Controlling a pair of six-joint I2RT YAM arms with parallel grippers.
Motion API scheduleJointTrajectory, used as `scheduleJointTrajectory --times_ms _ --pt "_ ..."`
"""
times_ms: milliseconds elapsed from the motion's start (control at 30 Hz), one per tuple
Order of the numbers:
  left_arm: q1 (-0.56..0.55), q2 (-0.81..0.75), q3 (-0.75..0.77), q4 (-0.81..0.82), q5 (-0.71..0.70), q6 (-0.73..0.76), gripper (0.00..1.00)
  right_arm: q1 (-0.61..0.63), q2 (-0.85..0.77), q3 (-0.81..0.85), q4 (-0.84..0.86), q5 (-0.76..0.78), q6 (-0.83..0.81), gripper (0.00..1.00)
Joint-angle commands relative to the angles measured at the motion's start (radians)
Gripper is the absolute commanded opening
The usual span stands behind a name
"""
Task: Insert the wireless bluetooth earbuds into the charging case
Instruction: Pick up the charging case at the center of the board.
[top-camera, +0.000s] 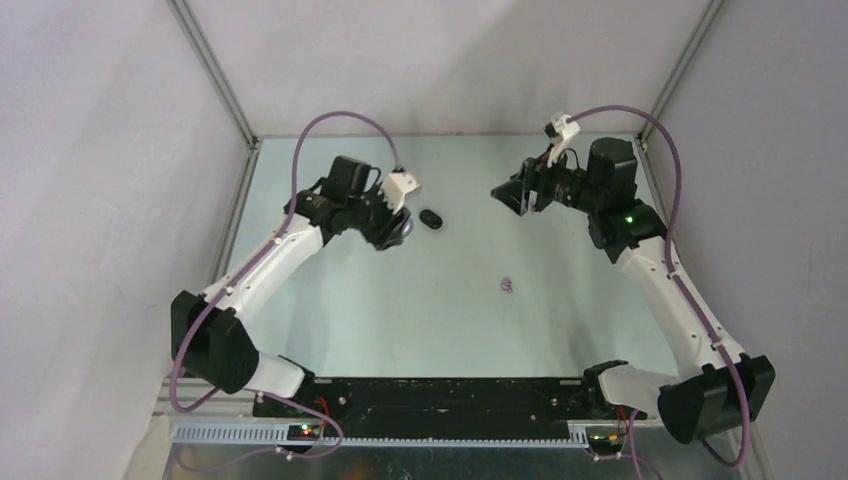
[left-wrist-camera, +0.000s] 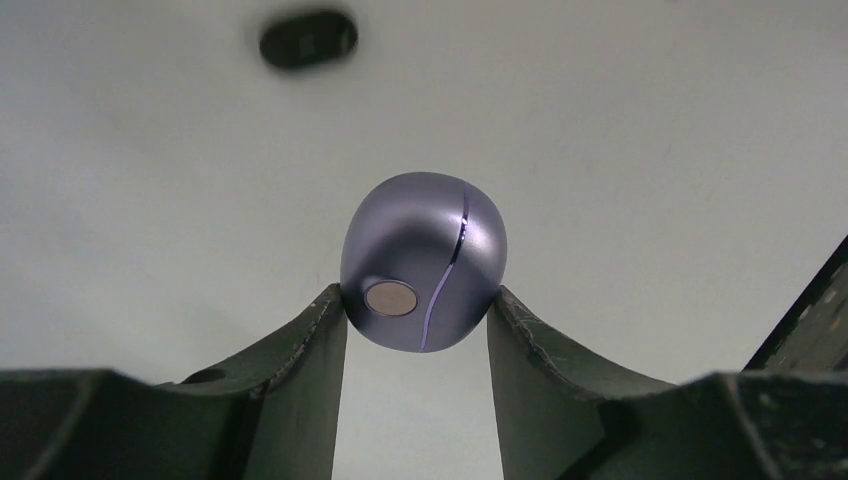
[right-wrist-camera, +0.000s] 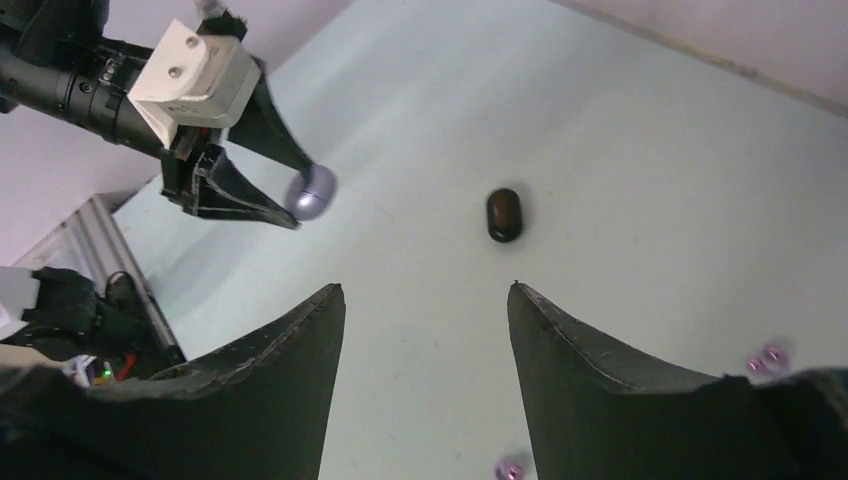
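Earbuds (top-camera: 509, 286): tiny pale purple beads, glossy, loose near the middle of the table, well apart from both cases; too small to number.
Purple case (left-wrist-camera: 420, 255): rounded pebble, satin metallic lavender, thin bright seam, small silver disc; closed.
Black case (top-camera: 431, 219): glossy dark oval, flat on the table.
Left gripper (left-wrist-camera: 418, 300): pinching the Purple case by its sides.
Right gripper (right-wrist-camera: 425, 290): jaws spread apart.
Table (top-camera: 400, 320): matte pale green.
Room: plain pale walls (top-camera: 450, 60), metal corner posts (top-camera: 215, 70).
Count: two cases, two grippers.

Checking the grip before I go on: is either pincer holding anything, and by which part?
The left pincer grips the purple case by its opposite sides; the right pincer is open and empty.
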Motion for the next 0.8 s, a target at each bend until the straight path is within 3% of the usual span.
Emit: scheduleJointTrajectory --times_ms 0,267,767 --pt "-0.111 0.016 0.167 0.135 -0.011 -0.206 0.29 0.061 0.063 0.080 0.054 -0.024 0.133 0.66" --pt "-0.214 0.062 0.268 0.181 -0.081 -0.231 0.28 0.155 0.171 0.079 0.070 -0.038 0.250 0.64" --pt "-0.375 0.052 0.205 0.224 -0.197 -0.205 0.28 0.164 0.188 0.010 0.110 -0.079 0.287 0.61"
